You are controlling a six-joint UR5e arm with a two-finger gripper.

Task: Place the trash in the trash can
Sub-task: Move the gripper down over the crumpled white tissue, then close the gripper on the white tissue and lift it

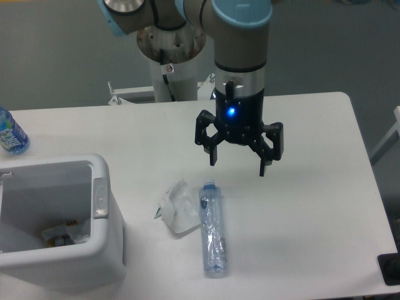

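A crumpled whitish wrapper (177, 208) with a green bit lies on the white table. Beside it on the right lies a crushed clear plastic bottle (212, 229), its cap pointing away from me. They touch or nearly touch. My gripper (238, 166) hangs open above the table, just behind and to the right of the bottle's cap, with nothing between its fingers. The white trash can (99, 252) stands at the front left, with some scraps visible inside it.
An upright bottle with a bright blue label (10, 134) stands at the table's far left edge. The robot's base column (171, 56) rises behind the table. A dark object (390, 269) sits at the front right corner.
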